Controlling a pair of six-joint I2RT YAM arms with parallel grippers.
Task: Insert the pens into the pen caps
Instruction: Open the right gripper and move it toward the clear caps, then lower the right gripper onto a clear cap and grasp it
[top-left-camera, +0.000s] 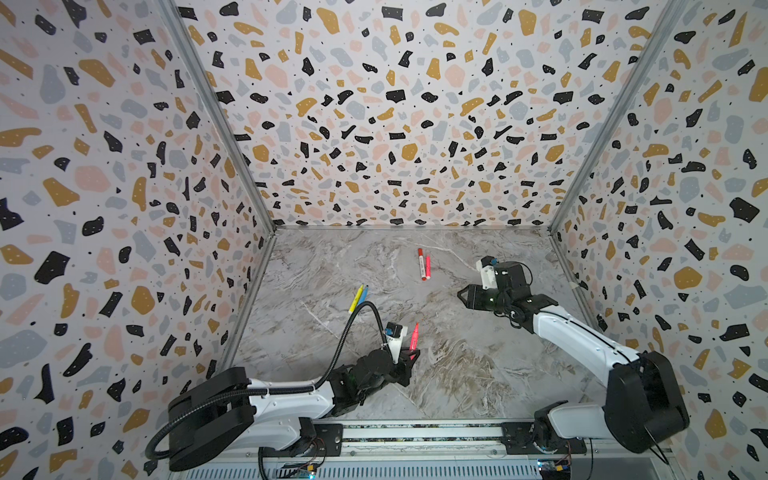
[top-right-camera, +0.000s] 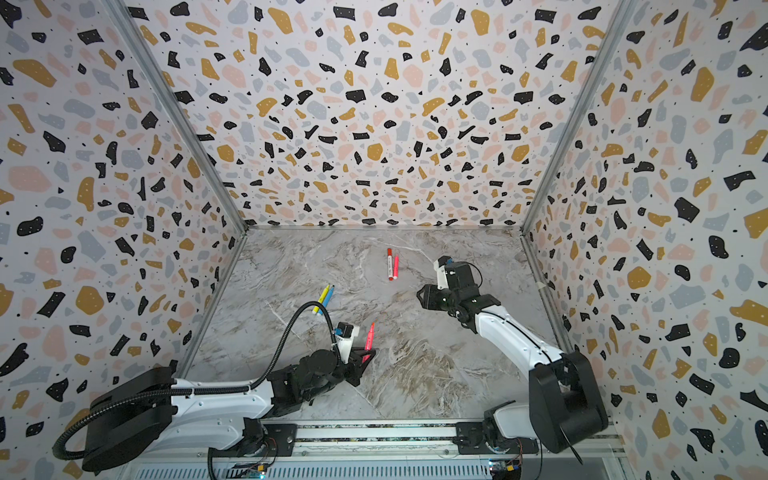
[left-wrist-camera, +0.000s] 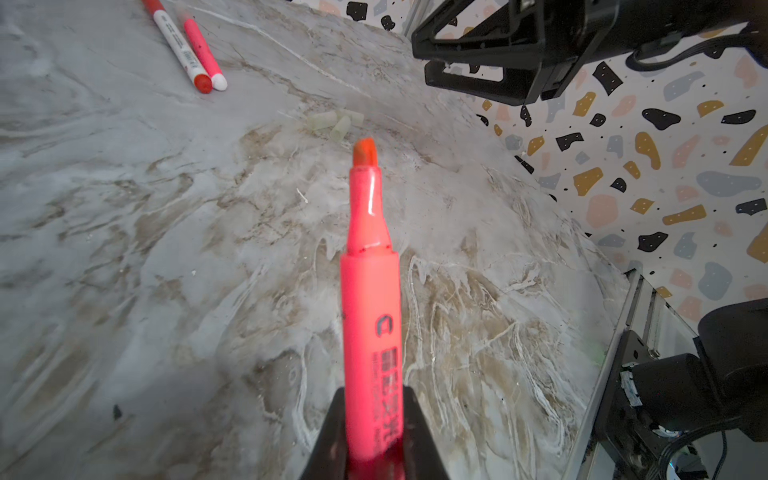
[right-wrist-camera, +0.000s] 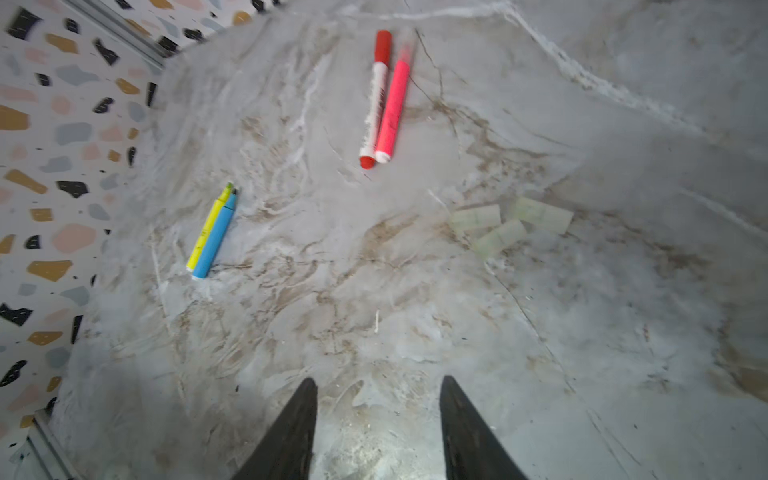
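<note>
My left gripper (top-left-camera: 411, 356) (left-wrist-camera: 372, 395) is shut on a pinkish-red pen (top-left-camera: 414, 337) (left-wrist-camera: 370, 291), held above the table with its bare felt tip pointing away. Three pale translucent pen caps (right-wrist-camera: 500, 226) (left-wrist-camera: 336, 120) lie loose on the marble beyond that tip. My right gripper (top-left-camera: 462, 296) (right-wrist-camera: 378, 382) hovers open and empty over the table, near the caps. A white-bodied pen with red ends (top-left-camera: 421, 264) (right-wrist-camera: 376, 99) lies beside a second pinkish-red pen (top-left-camera: 428, 267) (right-wrist-camera: 392, 108). A yellow pen (top-left-camera: 355, 299) (right-wrist-camera: 208, 226) and a blue pen (top-left-camera: 362, 296) (right-wrist-camera: 216, 241) lie side by side at the left.
The marble table (top-left-camera: 415, 386) is boxed in by terrazzo-patterned walls (top-left-camera: 395, 124) at the back and on both sides. A metal rail (top-left-camera: 415, 434) carrying both arm bases runs along the front edge. The left arm's black cable (top-left-camera: 365, 307) arcs above the table.
</note>
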